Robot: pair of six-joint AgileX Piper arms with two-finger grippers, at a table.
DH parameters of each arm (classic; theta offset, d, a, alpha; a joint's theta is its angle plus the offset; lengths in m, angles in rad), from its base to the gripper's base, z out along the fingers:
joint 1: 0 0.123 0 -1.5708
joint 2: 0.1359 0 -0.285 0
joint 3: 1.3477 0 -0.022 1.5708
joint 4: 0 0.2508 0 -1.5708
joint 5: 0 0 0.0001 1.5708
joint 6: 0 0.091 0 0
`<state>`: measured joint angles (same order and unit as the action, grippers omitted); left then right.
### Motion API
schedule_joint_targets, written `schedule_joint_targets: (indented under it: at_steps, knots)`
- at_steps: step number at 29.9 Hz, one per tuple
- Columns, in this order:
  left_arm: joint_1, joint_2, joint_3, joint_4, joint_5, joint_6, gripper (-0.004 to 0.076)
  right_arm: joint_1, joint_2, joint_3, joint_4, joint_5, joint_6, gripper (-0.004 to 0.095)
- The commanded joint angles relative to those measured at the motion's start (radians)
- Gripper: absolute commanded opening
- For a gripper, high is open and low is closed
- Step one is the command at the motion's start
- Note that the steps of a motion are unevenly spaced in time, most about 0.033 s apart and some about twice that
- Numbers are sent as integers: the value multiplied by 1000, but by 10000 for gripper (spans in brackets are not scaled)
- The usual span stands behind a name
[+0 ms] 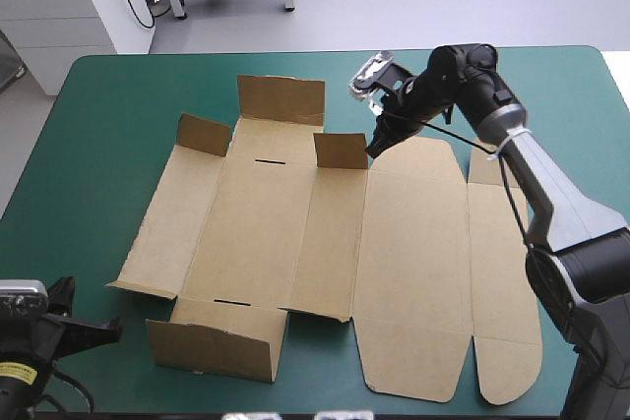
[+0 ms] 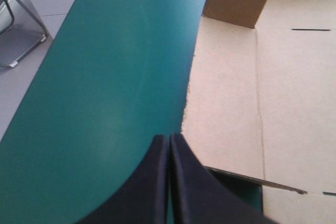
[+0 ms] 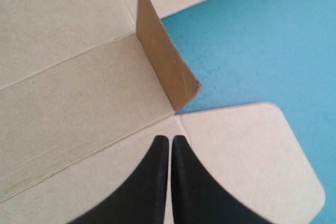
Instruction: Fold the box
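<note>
The brown box (image 1: 295,243) lies spread out in the middle of the table, lid panel (image 1: 413,263) flat to the right. Its far wall (image 1: 282,98), near wall (image 1: 215,344) and two small corner flaps (image 1: 341,150) stand raised. My right gripper (image 1: 375,149) is shut and hangs over the lid's far edge, just right of a raised corner flap (image 3: 168,61); its tips (image 3: 170,139) hold nothing. My left gripper (image 1: 108,328) is shut and rests off the box's near-left corner, with the box's left panel (image 2: 226,103) ahead and to one side of its tips (image 2: 169,139).
The teal-green cover (image 1: 108,145) shows in a wide strip left of the box and in a narrower one along the far edge. The lid's side flap (image 1: 502,292) reaches close to the right arm. The table's left edge (image 2: 37,82) runs beside my left gripper.
</note>
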<state>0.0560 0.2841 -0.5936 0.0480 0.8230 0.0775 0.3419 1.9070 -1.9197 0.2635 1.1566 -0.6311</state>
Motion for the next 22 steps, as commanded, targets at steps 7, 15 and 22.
schedule_joint_targets:
  at_steps: [7,15,22]
  knots:
    - [-3,359,-208,96,-65,10,-8,-101,-234,149,2,-10,244,2]
    - [-3,671,-388,31,-49,55,-1,-162,-434,414,29,-65,248,-2]
    - [92,994,-583,-328,127,334,1,-281,-669,676,158,-146,194,-2]
